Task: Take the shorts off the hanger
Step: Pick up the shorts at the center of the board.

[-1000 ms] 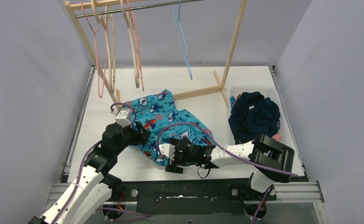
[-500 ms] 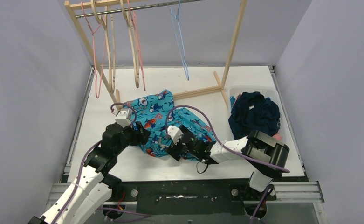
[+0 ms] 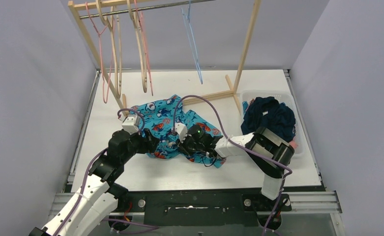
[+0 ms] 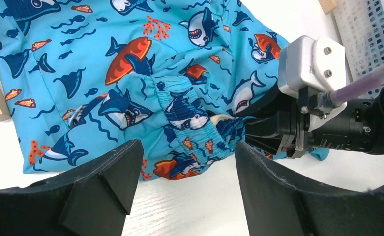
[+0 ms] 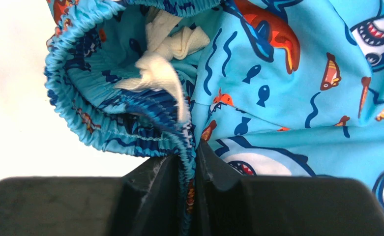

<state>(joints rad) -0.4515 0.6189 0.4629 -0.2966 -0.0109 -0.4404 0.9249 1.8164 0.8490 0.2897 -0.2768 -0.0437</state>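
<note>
Right fingers (image 5: 214, 169) have moved forward and now clamp the waistband (image 5: 96, 137) of the shark shorts (image 5: 288, 73) at frame centre; left fingers (image 4: 113, 169) stand open. Better pull slowly.

Top external: looked down from high above and behind both arm bases, far enough back to take in the whole table (image 3: 209, 83), the wooden rack (image 3: 248, 44) at the far end and the white basket (image 3: 268, 93) at right. Left wrist: looked down and forward from close over the table, between the spread fingers of the left gripper (image 4: 187, 152), across the shark-print shorts (image 4: 81, 73) to the right gripper (image 4: 251, 132) and a corner of the basket. Right wrist: sat nearest of all, almost against the shorts' waistband, and shared that fabric with both other views.
</note>
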